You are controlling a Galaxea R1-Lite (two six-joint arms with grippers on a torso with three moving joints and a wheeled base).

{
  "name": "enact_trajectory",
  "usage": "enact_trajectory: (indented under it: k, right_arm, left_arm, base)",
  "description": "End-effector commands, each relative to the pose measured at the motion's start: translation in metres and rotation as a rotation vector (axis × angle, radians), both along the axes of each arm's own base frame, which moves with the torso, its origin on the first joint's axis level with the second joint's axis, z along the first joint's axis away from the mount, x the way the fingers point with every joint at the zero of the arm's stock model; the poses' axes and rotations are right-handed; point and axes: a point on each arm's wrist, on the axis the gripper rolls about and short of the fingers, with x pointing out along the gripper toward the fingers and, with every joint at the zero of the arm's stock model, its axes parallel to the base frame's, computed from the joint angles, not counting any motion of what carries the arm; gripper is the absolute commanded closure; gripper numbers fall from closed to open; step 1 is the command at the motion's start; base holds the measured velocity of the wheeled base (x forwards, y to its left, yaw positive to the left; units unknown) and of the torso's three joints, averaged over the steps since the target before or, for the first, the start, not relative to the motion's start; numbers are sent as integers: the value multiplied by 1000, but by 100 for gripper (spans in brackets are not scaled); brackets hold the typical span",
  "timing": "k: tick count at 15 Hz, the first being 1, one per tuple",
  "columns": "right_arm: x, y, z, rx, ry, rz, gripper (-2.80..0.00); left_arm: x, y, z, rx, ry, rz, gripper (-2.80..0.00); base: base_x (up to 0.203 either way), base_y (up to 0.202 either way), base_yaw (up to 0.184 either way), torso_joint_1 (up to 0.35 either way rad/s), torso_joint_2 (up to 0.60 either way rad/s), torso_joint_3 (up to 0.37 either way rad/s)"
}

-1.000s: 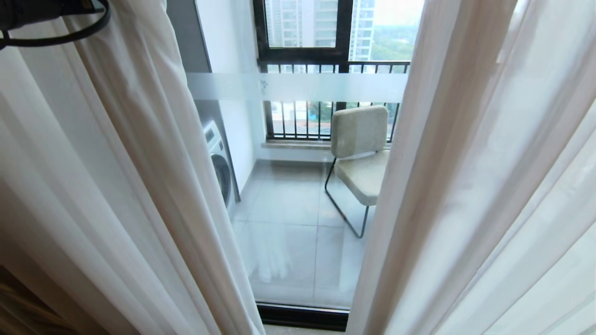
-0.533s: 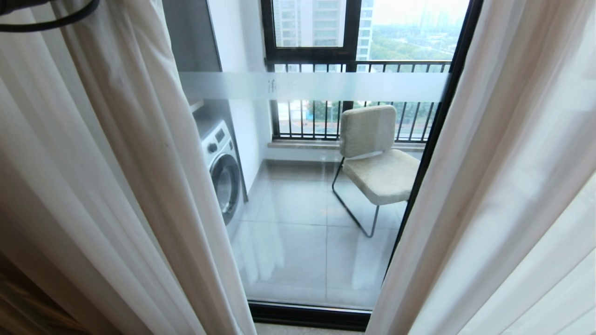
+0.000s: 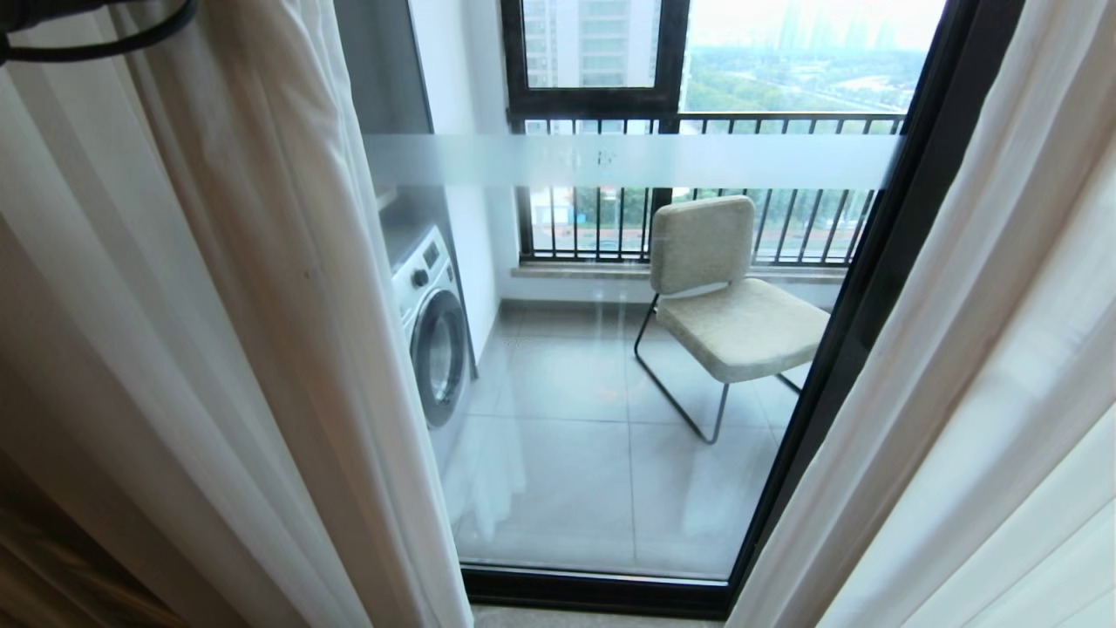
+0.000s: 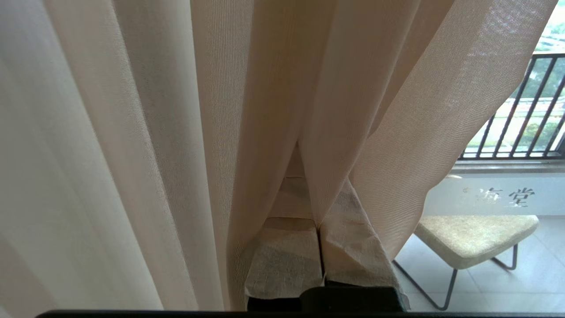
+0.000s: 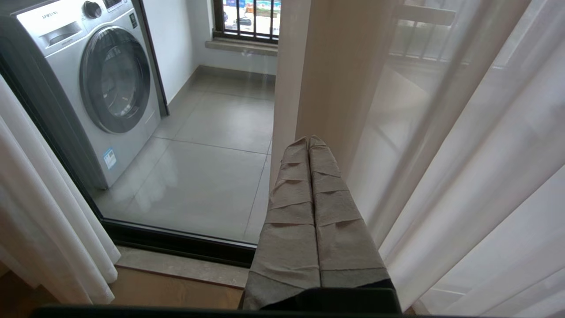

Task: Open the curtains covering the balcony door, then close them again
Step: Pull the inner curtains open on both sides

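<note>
- Head view shows the sheer curtains (image 3: 218,331) parted to either side, with the balcony door (image 3: 907,262) bare between them; its frosted band (image 3: 628,160) runs across the glass and its dark frame stands against the right-hand sheer (image 3: 976,392).
- Through the glass a washing machine (image 3: 432,340) sits on the left of the balcony and a padded chair (image 3: 724,305) on the right, with a barred window behind them.
- Left wrist view: the left pincer (image 4: 321,247) has its cloth-wrapped fingers pressed together, and a fold of sheer fabric runs down into the seam between them. It looks pinched there, which would be the way to drag that panel sideways, though the cloth hides the tips.
- Right wrist view: the right pincer (image 5: 311,194) is also shut, fingers flat against each other. It sits low beside the edge of the right-hand sheer, just in front of the door's bottom rail (image 5: 176,240); whether it touches the fabric I cannot tell.
- At the top-left corner of the head view a dark cable loop (image 3: 105,39) pokes out above the left-hand sheer, probably part of the raised left arm.
- Judged from the gap, the opening half seems well along; closing is not yet begun.
</note>
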Motion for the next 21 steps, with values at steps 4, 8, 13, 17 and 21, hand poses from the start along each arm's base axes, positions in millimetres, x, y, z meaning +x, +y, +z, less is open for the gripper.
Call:
enact_trajectory:
  k: [4,8,13,17,21]
  right_arm:
    - [0,0,0,-1,0,0,0]
    - [0,0,0,0,0,1,0]
    - [0,0,0,-1,-1,1,0]
    - [0,0,0,0,-1,1,0]
    - [0,0,0,-1,-1,1,0]
  left_arm:
    - [1,0,0,-1,1,0,0]
    - [0,0,0,-1,0,0,0]
    - [-2,0,1,-1,-2,1,0]
    - [-3,0,1,-1,-2,1,0]
    - [-6,0,2,-1,-7,8,0]
  base:
    - [0,171,-5,2,3,2]
    - [0,170,-7,2,3,1]
    - [0,171,-6,2,1,2]
    - [0,172,-6,0,3,2]
    - [0,168,-2,4,0,2]
